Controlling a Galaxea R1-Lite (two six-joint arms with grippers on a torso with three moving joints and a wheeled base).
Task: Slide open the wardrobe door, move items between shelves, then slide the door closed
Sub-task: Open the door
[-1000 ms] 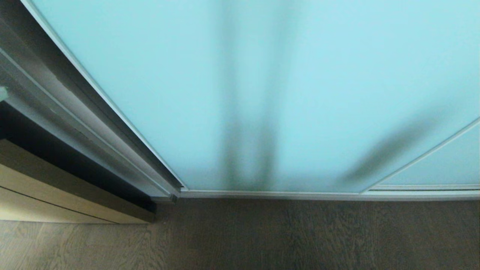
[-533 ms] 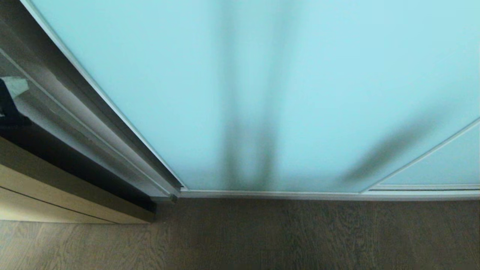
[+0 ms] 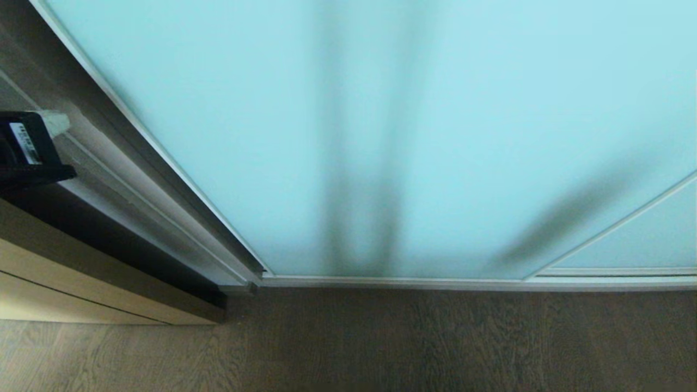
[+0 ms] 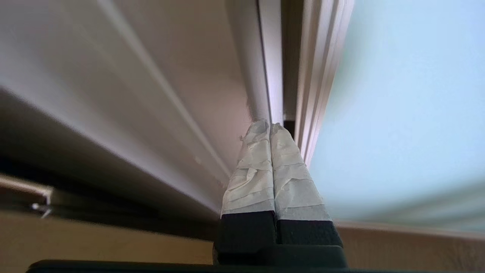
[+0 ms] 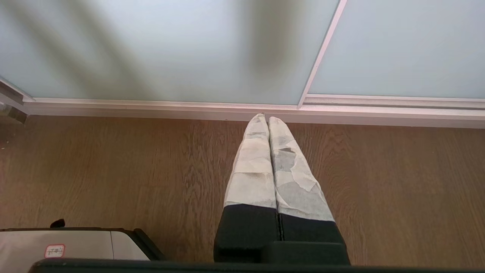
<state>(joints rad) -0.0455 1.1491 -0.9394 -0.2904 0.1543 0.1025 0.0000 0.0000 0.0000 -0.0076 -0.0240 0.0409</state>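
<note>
Closed sliding wardrobe door, left gripper beside its frame edge, fingers together, right gripper above floor, fingers together

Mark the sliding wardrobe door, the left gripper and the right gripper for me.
sliding wardrobe door (image 3: 463, 136), head view, frosted glass panel.
left gripper (image 4: 269, 127), left wrist view, between the shut taped fingertips.
right gripper (image 5: 267, 118), right wrist view, between the shut taped fingertips.

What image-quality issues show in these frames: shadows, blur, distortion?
Head view: soft dark shadows streak the sliding wardrobe door, and its straight frame bows from lens distortion. Left wrist view: surfaces beside the left gripper are smeared. Right wrist view: floor grain is sharp, with blurred shadows on the glass.
</note>
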